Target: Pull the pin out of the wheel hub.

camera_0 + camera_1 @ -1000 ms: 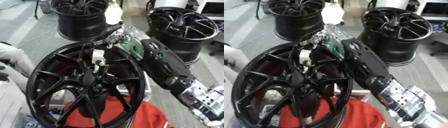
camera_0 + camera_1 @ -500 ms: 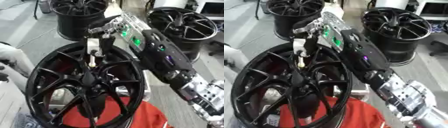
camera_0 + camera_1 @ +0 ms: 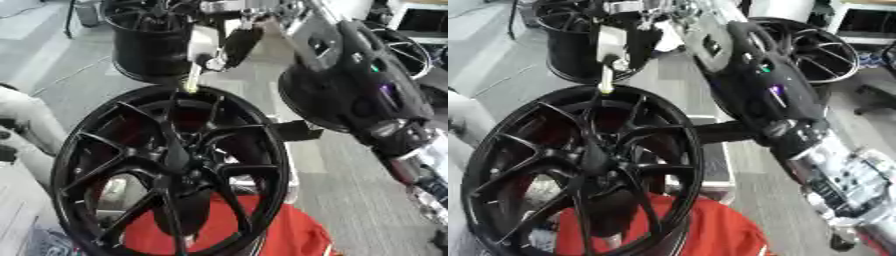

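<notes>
Our right hand fingers pinch the slim, pale, rigid-looking metal pin at its top, above the black spoked alloy wheel hub, likely light and slippery.

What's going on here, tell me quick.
The robot's right hand has its fingers curled round a pale pin and holds it above the top rim of the black wheel hub. The pin's lower tip hangs near the rim, well away from the hub's centre, so it looks to be out. The wheel lies face up over something red. More black wheels sit on the floor behind. The left hand is not in view.
</notes>
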Action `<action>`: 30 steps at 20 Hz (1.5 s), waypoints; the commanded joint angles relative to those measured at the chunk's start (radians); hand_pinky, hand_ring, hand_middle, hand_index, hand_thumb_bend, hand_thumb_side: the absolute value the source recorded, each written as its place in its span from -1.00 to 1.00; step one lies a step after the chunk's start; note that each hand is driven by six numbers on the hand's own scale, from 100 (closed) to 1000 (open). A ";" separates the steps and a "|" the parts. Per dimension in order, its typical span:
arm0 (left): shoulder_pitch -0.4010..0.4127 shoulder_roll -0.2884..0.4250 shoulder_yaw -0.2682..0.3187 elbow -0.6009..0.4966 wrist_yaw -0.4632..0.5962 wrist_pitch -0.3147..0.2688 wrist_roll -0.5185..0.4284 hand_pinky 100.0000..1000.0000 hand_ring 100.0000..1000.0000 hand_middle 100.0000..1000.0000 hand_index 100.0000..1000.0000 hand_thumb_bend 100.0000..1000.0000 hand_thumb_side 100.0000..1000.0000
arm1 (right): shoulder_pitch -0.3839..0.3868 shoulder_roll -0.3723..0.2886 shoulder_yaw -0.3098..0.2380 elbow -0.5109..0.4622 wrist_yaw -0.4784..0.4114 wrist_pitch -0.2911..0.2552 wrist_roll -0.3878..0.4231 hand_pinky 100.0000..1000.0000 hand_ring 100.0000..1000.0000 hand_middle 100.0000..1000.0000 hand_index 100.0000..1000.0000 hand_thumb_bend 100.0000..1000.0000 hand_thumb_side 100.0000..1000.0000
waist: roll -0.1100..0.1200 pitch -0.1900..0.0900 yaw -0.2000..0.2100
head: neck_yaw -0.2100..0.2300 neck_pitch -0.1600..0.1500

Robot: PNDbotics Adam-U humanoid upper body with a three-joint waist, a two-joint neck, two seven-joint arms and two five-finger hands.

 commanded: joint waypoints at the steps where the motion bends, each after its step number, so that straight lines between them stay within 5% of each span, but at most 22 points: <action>1: -0.006 0.027 0.009 -0.012 -0.003 0.000 0.008 0.13 0.07 0.18 0.61 -1.00 0.36 | 0.058 -0.144 -0.082 -0.080 -0.062 0.044 -0.074 -0.01 -0.18 -0.39 0.14 -1.00 -0.93 | 0.006 -0.008 -0.006 | 0.010 -0.003; 5: -0.007 0.027 0.013 -0.013 -0.004 -0.001 0.011 0.13 0.07 0.18 0.61 -1.00 0.36 | 0.250 -0.258 -0.196 -0.130 -0.133 0.093 -0.208 -0.05 -0.21 -0.40 0.11 -1.00 -0.96 | 0.007 -0.004 -0.017 | 0.016 -0.007; 10: -0.007 0.025 0.019 -0.013 -0.008 -0.003 0.016 0.13 0.07 0.18 0.61 -1.00 0.36 | 0.527 -0.297 -0.351 -0.190 -0.191 0.137 -0.399 -0.03 -0.17 -0.36 0.13 -1.00 -0.95 | 0.011 0.002 -0.028 | 0.025 -0.010; 15: -0.002 0.024 0.022 -0.012 -0.009 -0.002 0.021 0.13 0.07 0.18 0.61 -1.00 0.36 | 0.734 -0.229 -0.468 -0.212 -0.180 0.176 -0.547 0.43 0.40 0.48 0.68 -0.76 -0.48 | 0.014 -0.002 -0.045 | 0.033 -0.004; 18: 0.001 0.023 0.022 -0.011 -0.008 -0.002 0.021 0.13 0.07 0.18 0.61 -1.00 0.36 | 0.788 -0.176 -0.506 -0.229 -0.179 0.180 -0.647 0.58 0.59 0.69 0.74 -0.69 -0.36 | 0.016 -0.007 -0.051 | 0.034 0.000; 24: 0.005 0.018 0.023 -0.011 -0.006 -0.004 0.022 0.13 0.07 0.18 0.61 -1.00 0.36 | 0.795 -0.100 -0.508 -0.282 -0.235 0.165 -0.871 0.54 0.57 0.70 0.72 -0.77 -0.35 | 0.023 -0.008 -0.049 | 0.029 0.003; 30: 0.002 0.011 0.018 -0.010 -0.009 -0.005 0.017 0.13 0.07 0.18 0.61 -1.00 0.37 | 0.785 -0.036 -0.445 -0.344 -0.322 0.110 -0.912 0.38 0.41 0.57 0.66 -1.00 -0.51 | 0.025 -0.002 -0.045 | 0.024 0.003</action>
